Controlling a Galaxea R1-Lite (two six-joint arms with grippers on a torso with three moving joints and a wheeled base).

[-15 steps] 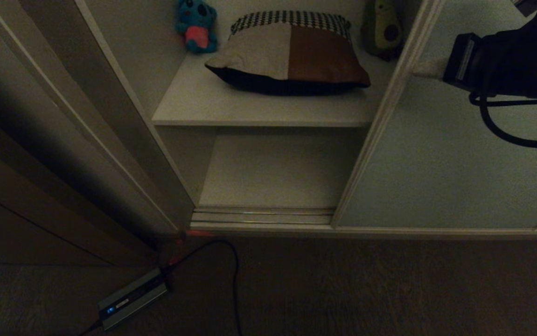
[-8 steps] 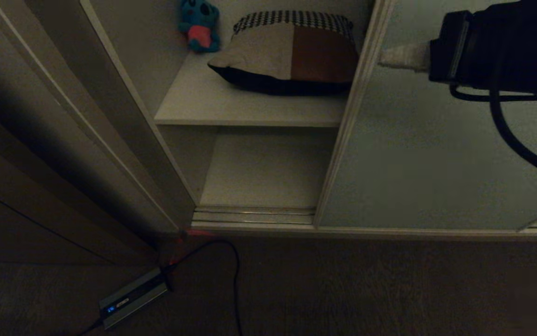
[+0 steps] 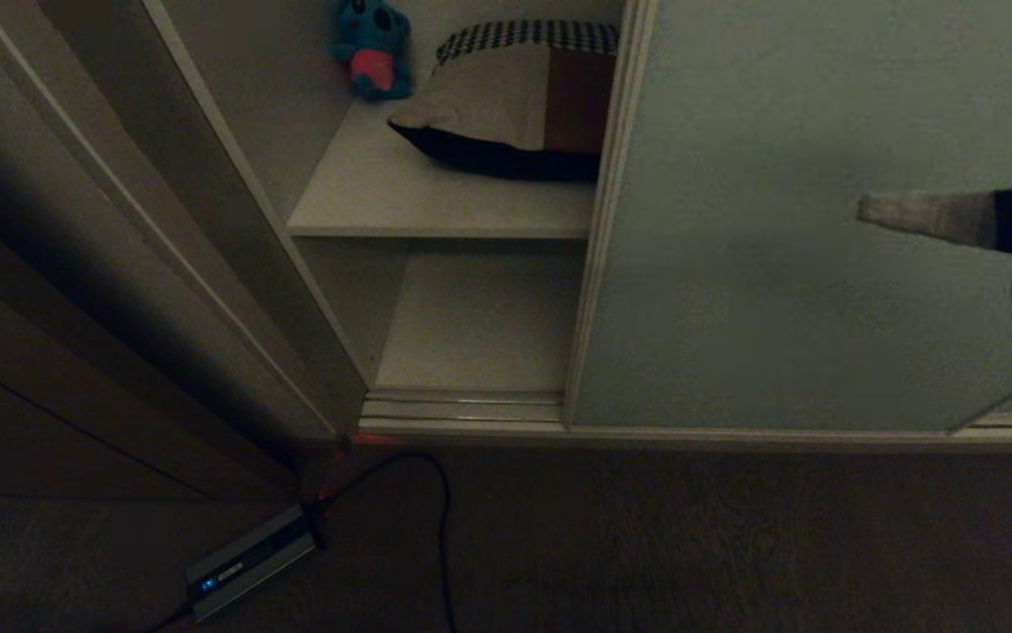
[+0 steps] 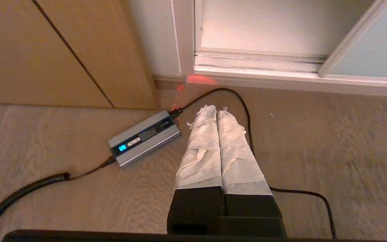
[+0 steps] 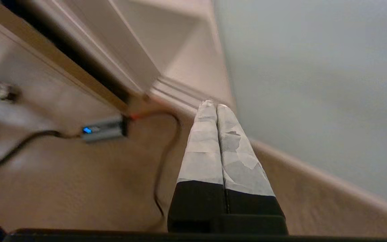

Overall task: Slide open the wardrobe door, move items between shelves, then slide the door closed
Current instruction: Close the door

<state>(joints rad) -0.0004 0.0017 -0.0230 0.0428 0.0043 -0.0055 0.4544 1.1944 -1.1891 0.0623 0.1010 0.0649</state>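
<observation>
Pale grey-green, the sliding wardrobe door point(image 3: 787, 264) is covering most of the opening, its beige frame edge point(image 3: 598, 220) standing in front of the cushion point(image 3: 506, 105) and hiding that cushion's right part; the door's lower rail is sitting on the ribbed floor track point(image 3: 462, 409); the cushion (houndstooth band at the back, beige and rust-brown blocks in front) is lying on the upper shelf point(image 3: 382, 193), just left of the door's edge; the teal koala plush point(image 3: 372, 48) is sitting behind and to the left of the cushion, near the white side wall; the lower shelf point(image 3: 470, 325) is showing below, between that wall and the door's edge; the avocado plush is not showing left of the door

The right gripper point(image 3: 866, 209) is hanging in front of the door panel, well right of the frame edge, its wrapped fingers point(image 5: 210, 141) pressed together and holding nothing; whether the tips are touching the panel cannot be told; the left gripper point(image 4: 216, 108) is hanging over the wooden floor point(image 4: 314, 151) before the door's track, fingers together too, near a grey power adapter point(image 4: 144, 137) with its black cable point(image 4: 243, 107); brown wooden panelling point(image 4: 45, 50) is standing left of the wardrobe
</observation>
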